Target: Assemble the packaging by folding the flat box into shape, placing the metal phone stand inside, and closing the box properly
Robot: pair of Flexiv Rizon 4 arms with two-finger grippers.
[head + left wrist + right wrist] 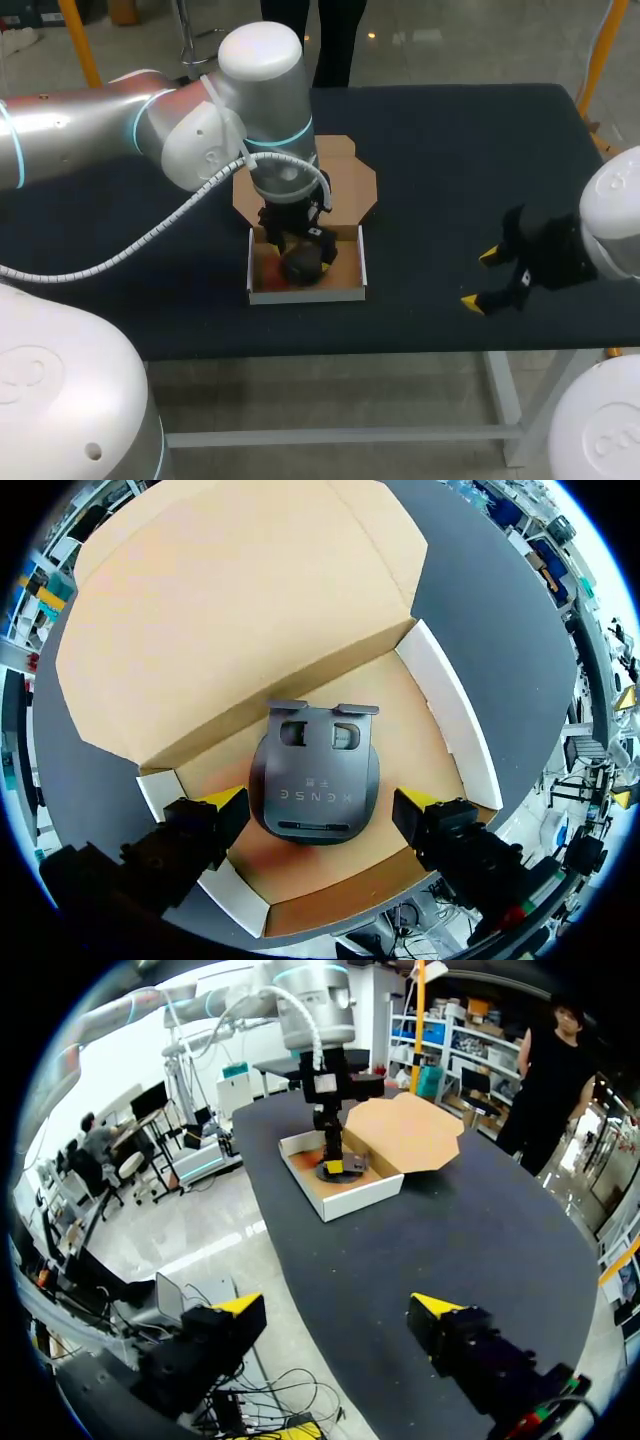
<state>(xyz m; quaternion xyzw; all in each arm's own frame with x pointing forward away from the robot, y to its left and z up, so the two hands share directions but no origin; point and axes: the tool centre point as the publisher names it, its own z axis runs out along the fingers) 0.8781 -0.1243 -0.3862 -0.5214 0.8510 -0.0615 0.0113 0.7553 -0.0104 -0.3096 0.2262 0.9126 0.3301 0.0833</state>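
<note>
A dark cloth-covered table (450, 150) filled most of the head view, running from the left edge to the right. The left arm (120, 125), silver and grey, came in from the upper left of the frame and bent down at centre. A white cable looped beneath it towards the lower left. The right arm (615, 215) showed only at the right edge, its wrist hanging near the table's front right corner.

Just left of centre the cardboard box (305, 294) lay on the cloth. It was folded into a shallow tray with white outer walls and a brown inside. Its lid (350, 185), a wide brown flap with clipped corners, lay open and flat on the cloth behind the tray, towards the upper middle of the frame.

Inside the tray sat the phone stand (313, 750), a dark metal piece with a rounded base, lying on the box floor. Its two-hooked edge pointed towards the hinge of the lid.

The left gripper (320, 802) was lowered into the box, one yellow-tipped finger on each side of the stand's base. The left wrist view showed a thin strip of cardboard between each tip and the metal, so the fingers were released and gripped nothing.

The right gripper (481, 278) hovered at the lower right of the head view, above the table's front edge and well apart from the box. Its fingers were spread wide with nothing between them.
</note>
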